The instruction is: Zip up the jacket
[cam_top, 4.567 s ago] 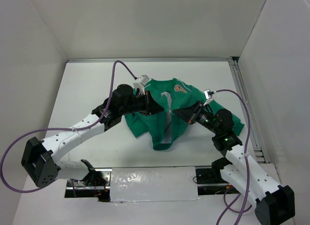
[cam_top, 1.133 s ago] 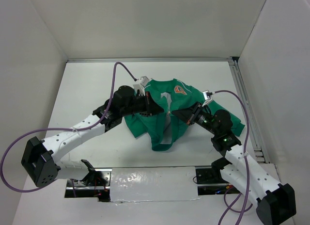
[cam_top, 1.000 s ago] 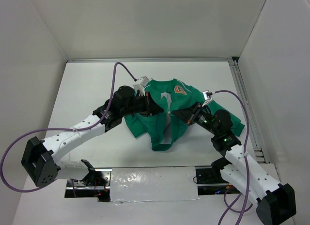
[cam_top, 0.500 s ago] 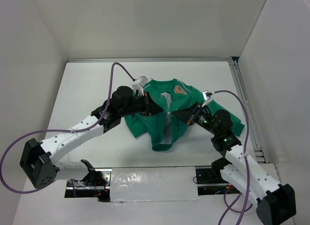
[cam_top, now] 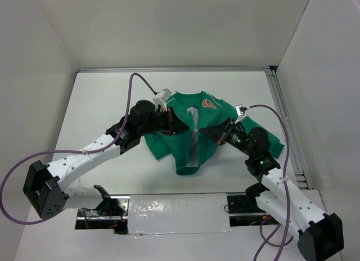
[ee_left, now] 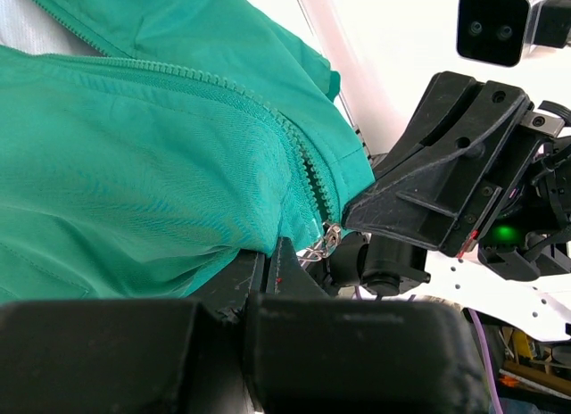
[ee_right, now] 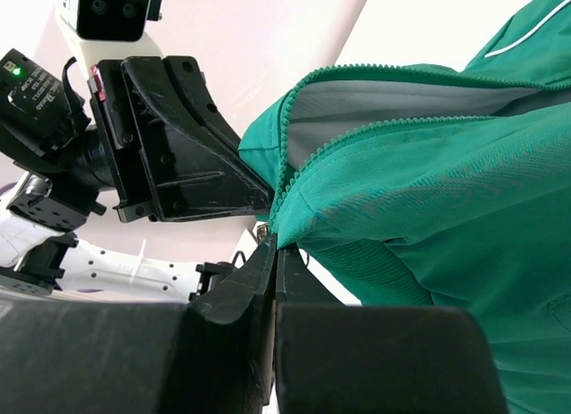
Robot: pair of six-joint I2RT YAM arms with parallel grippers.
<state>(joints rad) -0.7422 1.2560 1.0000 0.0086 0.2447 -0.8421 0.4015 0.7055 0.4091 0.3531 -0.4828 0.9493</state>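
The green jacket (cam_top: pixel 194 138) lies bunched at mid table, its orange patch (cam_top: pixel 209 103) at the far side. My left gripper (cam_top: pixel 183 126) is shut on the jacket's front edge from the left. My right gripper (cam_top: pixel 207 131) is shut on the edge from the right, tips close to the left ones. In the left wrist view my left gripper (ee_left: pixel 268 251) pinches green cloth beside the metal zip slider (ee_left: pixel 326 242), with the zip teeth (ee_left: pixel 299 160) running to it. In the right wrist view my right gripper (ee_right: pixel 276 242) pinches cloth under the zip teeth (ee_right: pixel 287 169); white lining (ee_right: pixel 393 111) shows between two rows.
White walls enclose the table on three sides. A metal rail (cam_top: pixel 281 112) runs along the right edge. Purple cables (cam_top: pixel 133 89) loop over both arms. The arm mounts and a taped strip (cam_top: pixel 174 210) lie at the near edge.
Both grippers have kept their hold on the jacket. The left arm has shifted slightly to the left; the jacket's hem has barely moved.
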